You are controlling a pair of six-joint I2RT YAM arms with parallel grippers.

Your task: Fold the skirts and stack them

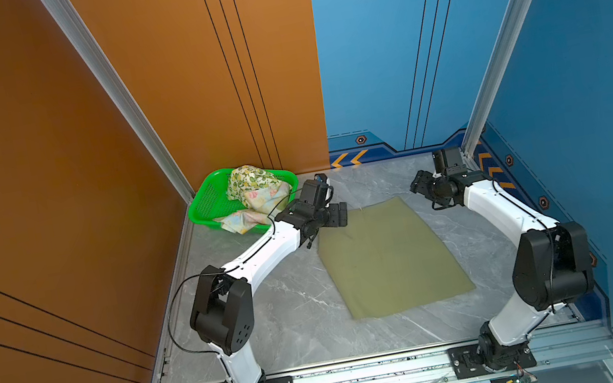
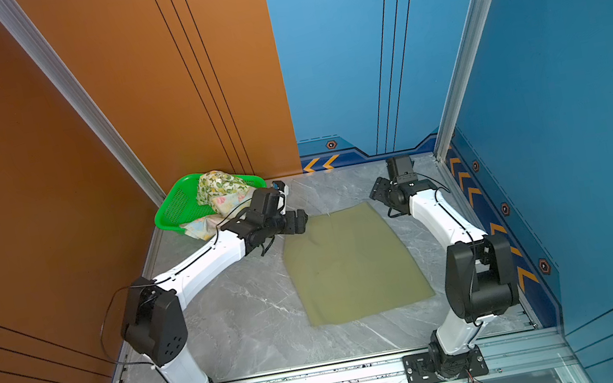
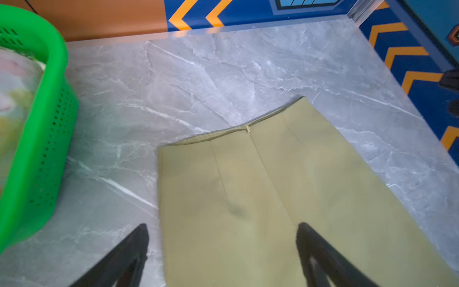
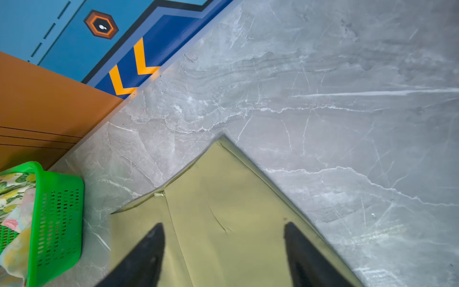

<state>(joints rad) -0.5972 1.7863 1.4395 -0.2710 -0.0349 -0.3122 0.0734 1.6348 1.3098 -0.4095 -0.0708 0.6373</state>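
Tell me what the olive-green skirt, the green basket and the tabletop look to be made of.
The olive-green skirt: woven cloth, matte; it lies flat, with stitched seams and a soft dent. The green basket: moulded plastic, slightly glossy; rigid perforated walls, rounded rim. The tabletop: grey marble look with white veins and a mild sheen; real stone or a printed laminate, cannot tell.

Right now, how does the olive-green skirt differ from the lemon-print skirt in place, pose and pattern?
Place: the olive-green skirt lies on the grey table; the lemon-print skirt sits in the green basket. Pose: the olive-green skirt is spread flat; the lemon-print skirt is bunched in a heap. Pattern: the olive-green skirt is plain; the lemon-print skirt shows yellow lemons and green leaves. Shared: both are soft cloth.
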